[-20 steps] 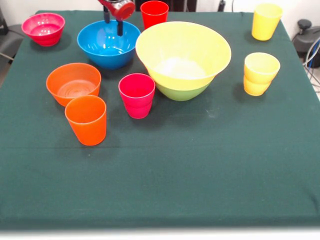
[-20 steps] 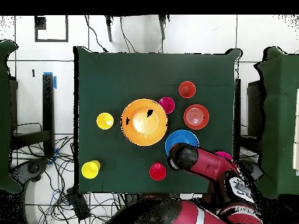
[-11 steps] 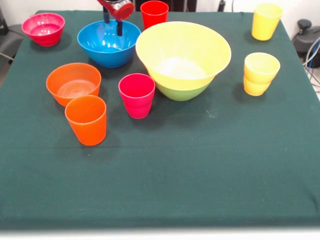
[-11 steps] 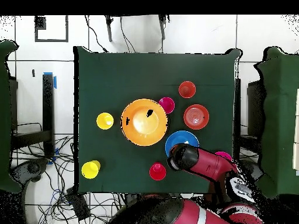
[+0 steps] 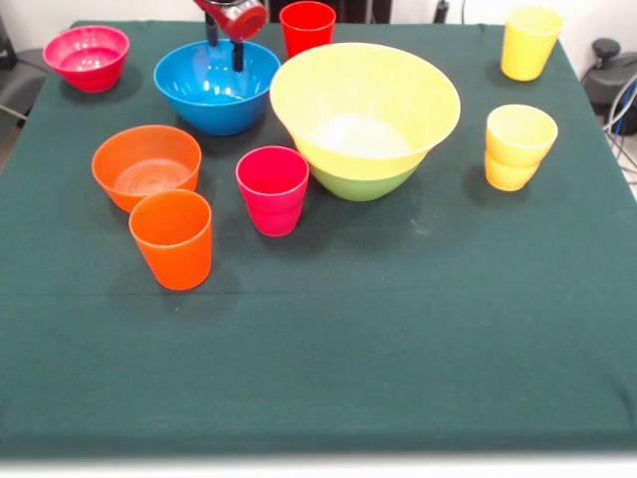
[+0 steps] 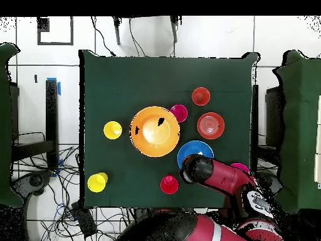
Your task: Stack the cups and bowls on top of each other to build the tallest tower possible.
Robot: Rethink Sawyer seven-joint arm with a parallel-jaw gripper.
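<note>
my gripper (image 5: 225, 48) hangs over the blue bowl (image 5: 216, 87), fingers parted and holding nothing. the tower (image 5: 364, 119) (yellow bowl nested in green) sits just beside it; loose cups stand around on the table (image 5: 398, 329).

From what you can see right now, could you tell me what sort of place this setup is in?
Probably a robotics lab, not a kitchen. The table wears a dark green cloth, loose cables trail over a pale tiled floor beside it, and a red robot arm reaches over plastic bowls and cups.
</note>
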